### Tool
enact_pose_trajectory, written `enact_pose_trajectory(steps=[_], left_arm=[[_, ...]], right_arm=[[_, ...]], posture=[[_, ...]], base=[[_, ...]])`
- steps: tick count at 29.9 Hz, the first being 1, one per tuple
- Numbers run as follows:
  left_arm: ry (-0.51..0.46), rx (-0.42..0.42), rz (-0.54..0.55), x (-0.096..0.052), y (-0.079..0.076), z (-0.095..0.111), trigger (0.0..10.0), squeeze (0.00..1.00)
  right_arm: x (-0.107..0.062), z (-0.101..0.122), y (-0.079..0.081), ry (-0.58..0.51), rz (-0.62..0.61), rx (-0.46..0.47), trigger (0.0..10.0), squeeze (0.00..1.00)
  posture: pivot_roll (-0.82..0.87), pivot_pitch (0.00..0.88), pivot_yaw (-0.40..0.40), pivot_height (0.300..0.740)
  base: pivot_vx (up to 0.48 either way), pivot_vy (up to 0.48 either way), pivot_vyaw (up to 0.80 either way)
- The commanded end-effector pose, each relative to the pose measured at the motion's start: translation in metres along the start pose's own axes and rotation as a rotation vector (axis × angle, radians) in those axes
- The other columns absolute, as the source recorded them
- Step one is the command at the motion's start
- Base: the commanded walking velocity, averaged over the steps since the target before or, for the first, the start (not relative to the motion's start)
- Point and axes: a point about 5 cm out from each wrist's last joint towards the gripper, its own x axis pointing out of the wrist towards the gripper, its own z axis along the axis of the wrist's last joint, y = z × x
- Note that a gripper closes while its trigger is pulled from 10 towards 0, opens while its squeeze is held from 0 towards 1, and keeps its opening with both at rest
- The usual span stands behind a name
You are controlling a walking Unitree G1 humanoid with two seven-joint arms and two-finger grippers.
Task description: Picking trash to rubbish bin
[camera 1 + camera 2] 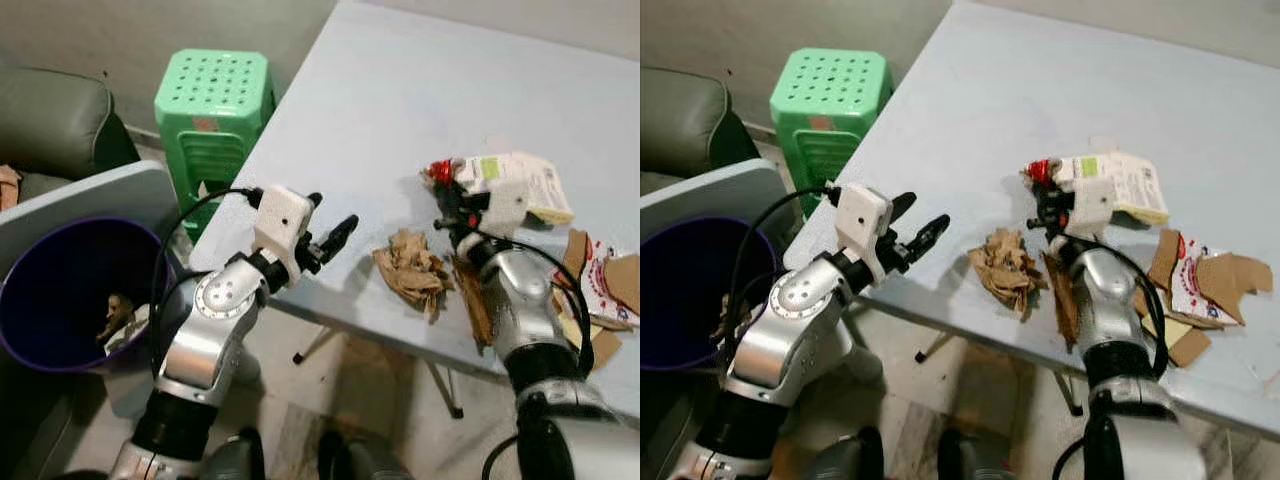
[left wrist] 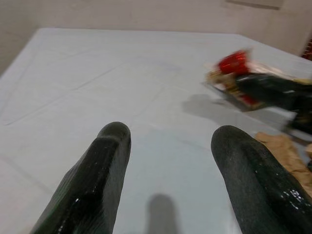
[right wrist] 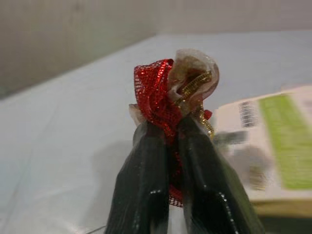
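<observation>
Right tool (image 3: 168, 161): fingers pressed together on red mesh wrapper (image 3: 156, 95) w/ gold trim, pinched at its lower part, bulk bunched above the tips; item sits just above tabletop (image 1: 400, 100), beside white/green printed packet (image 1: 520, 180). Left tool (image 1: 325, 240): fingers apart, nothing between, held over near tabletop edge, pointing toward the trash. Other trash on tabletop: crumpled brown paper (image 1: 412, 268) between the two tools, close to right forearm; torn cardboard pieces (image 1: 590, 275) w/ red-printed wrapper on robot's right. Bin: purple rubbish bin (image 1: 40, 340) on floor at robot's left, below tabletop level, some scraps already inside; grey lid or board leans just behind it. Green plastic stool (image 1: 212, 105) beyond bin, beside tabletop. Risks (judgement): grip is on thin, loose mesh, so a fast swing could let it slide out mid-carry; bin lies on far side from right arm, so cross-body reach may sweep brown paper off the edge or clip left arm; release short of rim drops item on floor.
</observation>
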Motion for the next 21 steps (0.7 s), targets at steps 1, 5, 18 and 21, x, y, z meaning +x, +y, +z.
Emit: enact_pose_trajectory(steps=[1,5,18,21], left_arm=[[0.006,-0.016,0.024,-0.003,0.002,-0.006,10.0,0.0],[0.006,-0.019,0.053,-0.006,0.009,-0.008,10.0,0.0],[-0.053,-0.089,0.259,-0.019,0.041,-0.016,10.0,0.0],[-0.055,-0.055,0.269,-0.02,0.042,-0.017,10.0,0.0]], right_arm=[[-0.008,0.014,-0.005,-0.102,-0.027,0.015,0.4,0.0],[-0.024,0.017,-0.003,-0.149,-0.032,0.029,0.0,0.0],[-0.076,0.003,0.007,-0.067,-0.209,-0.108,10.0,0.0],[-0.078,0.005,0.01,-0.066,-0.221,-0.145,10.0,0.0]], posture=[[-0.01,0.125,-0.066,0.74],[-0.02,0.117,-0.058,0.74],[-0.07,0.074,-0.025,0.74],[-0.08,0.07,-0.02,0.74]], base=[[0.0,0.0,0.0],[0.0,0.0,0.0],[0.0,0.0,0.0],[0.0,0.0,0.0]])
